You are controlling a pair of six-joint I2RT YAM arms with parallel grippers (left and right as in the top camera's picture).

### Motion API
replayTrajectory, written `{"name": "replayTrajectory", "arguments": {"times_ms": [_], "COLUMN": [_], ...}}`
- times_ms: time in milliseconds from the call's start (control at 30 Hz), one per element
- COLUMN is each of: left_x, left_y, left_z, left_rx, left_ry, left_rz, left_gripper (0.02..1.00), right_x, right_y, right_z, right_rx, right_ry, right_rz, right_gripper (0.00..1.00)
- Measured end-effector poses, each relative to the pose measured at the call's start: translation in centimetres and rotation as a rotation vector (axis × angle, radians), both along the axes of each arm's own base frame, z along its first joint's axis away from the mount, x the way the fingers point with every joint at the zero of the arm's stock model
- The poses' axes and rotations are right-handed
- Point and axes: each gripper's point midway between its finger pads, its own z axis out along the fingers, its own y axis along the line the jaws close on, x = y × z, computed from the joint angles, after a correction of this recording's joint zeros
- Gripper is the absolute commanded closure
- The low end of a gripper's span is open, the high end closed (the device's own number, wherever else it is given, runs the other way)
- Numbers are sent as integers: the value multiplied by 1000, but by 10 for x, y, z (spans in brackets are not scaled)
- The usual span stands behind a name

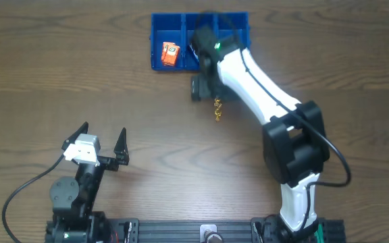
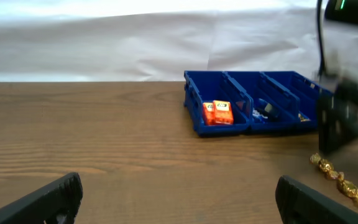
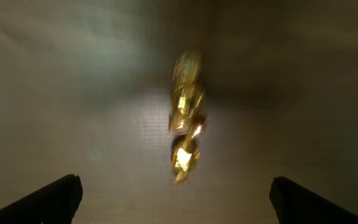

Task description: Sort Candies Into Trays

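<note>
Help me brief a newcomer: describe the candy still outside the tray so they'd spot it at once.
On the wooden table, find the blue tray at the far side. Just in front of it, under the right hand, gold candies lie in a short row on bare wood. They are outside the tray and gold-wrapped, unlike the orange candies in its left compartment.

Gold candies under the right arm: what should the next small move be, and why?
Probably lower the right arm while moving it toward the near edge of the table and close on the gold candies: its jaws stand open with the candies not yet between them, and they lie on the table, outside the blue tray.
</note>
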Motion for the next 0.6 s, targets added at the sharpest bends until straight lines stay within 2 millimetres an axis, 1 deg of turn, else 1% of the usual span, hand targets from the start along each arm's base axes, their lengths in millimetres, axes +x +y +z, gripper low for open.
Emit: {"name": "replayTrajectory", "arguments": {"times_ms": [33,133,233,433,600], "left_x": [0,0,0,0,0], "left_y": [0,0,0,0,0], "left_z": [0,0,0,0,0], "left_rx": [0,0,0,0,0], "left_ry": [0,0,0,0,0], "left_rz": [0,0,0,0,0], "left_gripper": [20,20,20,20,20], "right_x": [-6,-26,-34,-33,-25], "right_y": [3,5,7,5,0], "right_z": [-12,-38,-49,-54,-55], "right_rx": [7,9,18,25,35], "right_ry": [12,58,73,67,51], "right_rz": [2,-1,-9,-37,-69], "right_gripper": [1,1,1,1,1]}}
